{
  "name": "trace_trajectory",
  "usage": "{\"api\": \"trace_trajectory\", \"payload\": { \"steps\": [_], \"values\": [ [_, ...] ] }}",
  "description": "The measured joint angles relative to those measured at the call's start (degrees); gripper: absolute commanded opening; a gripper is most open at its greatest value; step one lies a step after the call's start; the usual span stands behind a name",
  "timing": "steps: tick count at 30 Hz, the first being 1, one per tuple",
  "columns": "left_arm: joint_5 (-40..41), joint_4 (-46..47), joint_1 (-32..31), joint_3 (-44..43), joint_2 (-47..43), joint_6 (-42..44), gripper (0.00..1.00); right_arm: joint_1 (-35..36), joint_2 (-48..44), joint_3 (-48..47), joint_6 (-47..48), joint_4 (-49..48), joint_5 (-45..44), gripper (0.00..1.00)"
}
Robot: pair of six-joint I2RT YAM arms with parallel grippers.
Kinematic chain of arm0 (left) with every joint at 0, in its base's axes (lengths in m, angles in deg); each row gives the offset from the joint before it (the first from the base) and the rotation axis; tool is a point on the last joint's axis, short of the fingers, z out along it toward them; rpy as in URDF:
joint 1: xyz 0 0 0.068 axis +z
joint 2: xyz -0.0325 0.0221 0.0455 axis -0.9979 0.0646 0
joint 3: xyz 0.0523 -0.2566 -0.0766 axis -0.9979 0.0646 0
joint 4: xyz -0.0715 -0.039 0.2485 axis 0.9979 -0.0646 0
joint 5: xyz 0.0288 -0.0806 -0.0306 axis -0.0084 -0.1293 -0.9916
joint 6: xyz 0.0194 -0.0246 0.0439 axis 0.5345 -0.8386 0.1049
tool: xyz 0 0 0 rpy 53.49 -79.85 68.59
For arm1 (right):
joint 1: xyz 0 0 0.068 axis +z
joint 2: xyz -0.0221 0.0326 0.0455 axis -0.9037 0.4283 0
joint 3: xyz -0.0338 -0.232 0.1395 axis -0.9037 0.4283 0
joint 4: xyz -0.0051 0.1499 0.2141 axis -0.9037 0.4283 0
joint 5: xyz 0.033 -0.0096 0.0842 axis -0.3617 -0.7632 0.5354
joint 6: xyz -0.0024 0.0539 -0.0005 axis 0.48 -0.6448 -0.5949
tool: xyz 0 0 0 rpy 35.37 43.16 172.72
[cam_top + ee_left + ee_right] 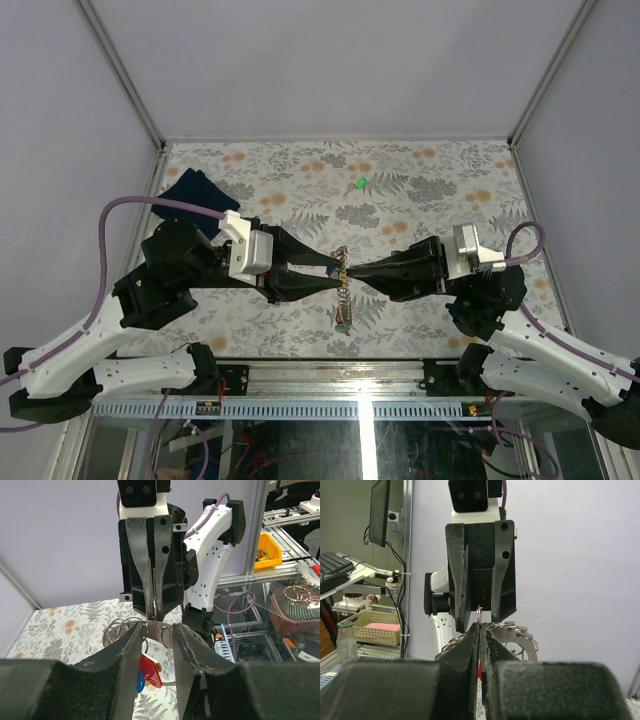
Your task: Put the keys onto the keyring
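Threading seems under way: the right gripper (479,626) is clamped on the keyring (479,611) above the table's (440,190) near edge, keys (149,672) dangling; the left gripper (157,629) is parted around it. Next, probably, close the left gripper on the keyring and let go with the right.

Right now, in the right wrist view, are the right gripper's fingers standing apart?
No: the right gripper has its fingers pressed together, with a thin loop of the keyring poking up between their tips.

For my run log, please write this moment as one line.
right fingers: shut on keyring | left fingers: open around keyring | red key: hanging below | green key: on table
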Motion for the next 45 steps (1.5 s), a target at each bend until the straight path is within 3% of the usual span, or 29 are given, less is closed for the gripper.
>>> {"api": "trace_trajectory", "payload": {
  "steps": [5, 9, 16, 19, 24, 29, 37, 45],
  "values": [
    [-0.3, 0.1, 0.0, 0.0, 0.3, 0.0, 0.32, 0.0, 0.0, 0.0, 0.3, 0.7, 0.0, 0.0],
    [-0.3, 0.3, 0.0, 0.0, 0.3, 0.0, 0.26, 0.0, 0.0, 0.0, 0.4, 1.1, 0.0, 0.0],
    [-0.4, 0.4, 0.0, 0.0, 0.5, 0.0, 0.0, 0.0, 0.0, 0.0, 0.7, 1.5, 0.2, 0.0],
    [-0.3, 0.4, 0.0, 0.0, 0.5, 0.0, 0.0, 0.0, -0.1, 0.0, 1.0, 1.6, 0.4, 0.01],
    [-0.3, 0.0, 0.0, 0.0, 0.8, 0.0, 0.0, 0.0, -1.3, 0.0, 3.5, 4.6, 0.5, 0.22],
    [-0.7, -2.3, 0.0, -0.9, 1.8, 0.5, 0.0, 0.0, -4.4, -1.6, 9.4, 13.9, 0.4, 0.29],
    [-1.4, -5.0, 0.0, -2.1, 2.6, 1.4, 0.0, 0.0, -7.7, -5.8, 17.7, 27.3, 0.5, 0.31],
    [-2.3, -5.4, 0.0, -2.7, 3.1, 1.8, 0.0, 0.0, -7.1, -6.5, 20.3, 32.5, 1.4, 0.28]
  ]
}}
